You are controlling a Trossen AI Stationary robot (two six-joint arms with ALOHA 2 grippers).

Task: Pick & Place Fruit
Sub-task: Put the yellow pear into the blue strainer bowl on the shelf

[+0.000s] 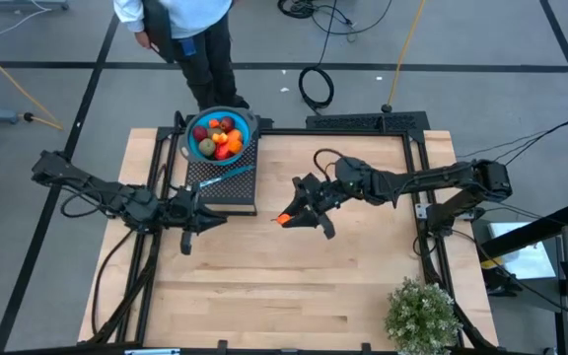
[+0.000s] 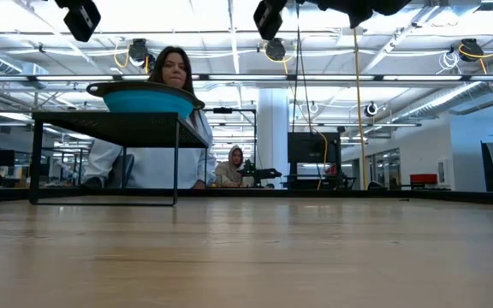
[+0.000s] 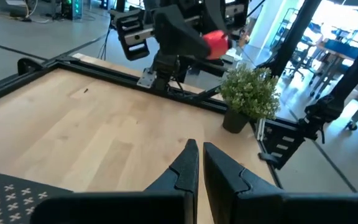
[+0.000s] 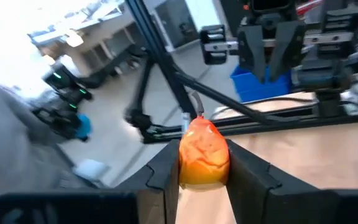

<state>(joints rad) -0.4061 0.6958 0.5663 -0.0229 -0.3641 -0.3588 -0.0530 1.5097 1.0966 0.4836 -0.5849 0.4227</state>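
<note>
The right gripper (image 4: pixel 202 163) clamps an orange fruit (image 4: pixel 202 152); the bowl (image 1: pixel 193 150) lies beyond it, past the shut left gripper (image 3: pixel 197 155).

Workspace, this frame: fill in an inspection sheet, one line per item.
Surface: wooden table, bare in the middle.
Job's things: fruit in a blue bowl on a black rack; one orange piece in the right gripper.
Clutter: potted plant at a table corner; thin utensil on the rack.
Grippers: right shut on the orange piece, raised; left gripper shut, empty, beside the rack.
Cables: coiled cable on the floor.
Surroundings: person behind the bowl.
</note>
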